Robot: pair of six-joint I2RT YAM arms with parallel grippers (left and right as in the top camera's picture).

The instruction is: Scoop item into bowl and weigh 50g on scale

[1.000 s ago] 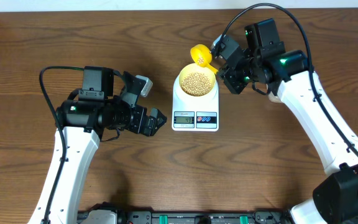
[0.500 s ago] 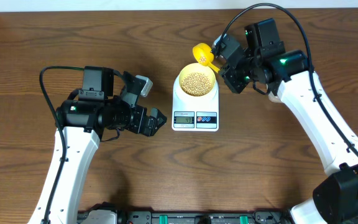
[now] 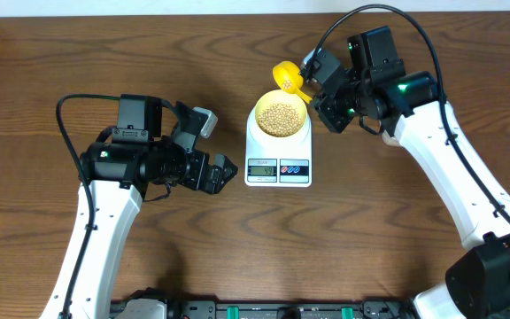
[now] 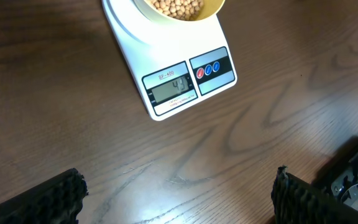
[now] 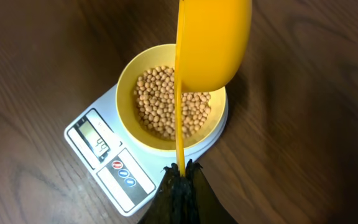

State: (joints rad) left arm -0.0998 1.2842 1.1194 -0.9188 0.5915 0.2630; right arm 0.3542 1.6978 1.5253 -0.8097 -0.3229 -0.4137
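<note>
Overhead: scale on the table, bowl on its platform, beans in the bowl. Right gripper is clamped on the scoop handle, with the scoop head at the bowl's far rim; can't tell if they touch. Left gripper is near the scale's left edge, not touching, jaws spread, holding nothing. Only view with both arms.

Left wrist: only view with readable print, "SF-400" above the display. Reading starts with 4, second digit unclear. Three round buttons, one red and two blue. Pads are wide apart with bare wood between them.

Right wrist: looks down the scoop handle, fingers pinched tight on it. The scoop's back hides part of the beans and the bowl's rim. Display digits look like 49.
</note>
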